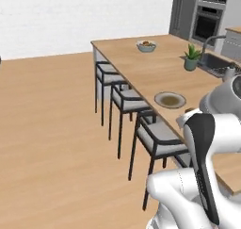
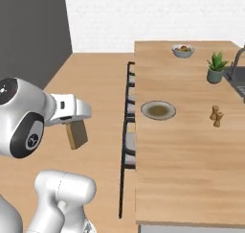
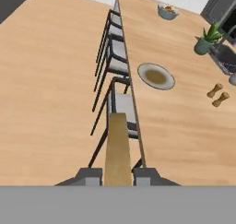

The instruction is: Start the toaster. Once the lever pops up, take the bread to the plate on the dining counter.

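Beside the dining counter (image 2: 191,179), above the stools (image 3: 120,103), gripper (image 3: 118,174) closed on the bread (image 3: 117,147), slice held edge-on over the floor, plate (image 2: 158,110) well apart on the wood top.

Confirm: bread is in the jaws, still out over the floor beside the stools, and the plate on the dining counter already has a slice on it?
Not quite. The plate on the dining counter holds nothing, as the right base view shows. The rest stands: the jaws are shut on the bread, which hangs over the floor beside the stools.
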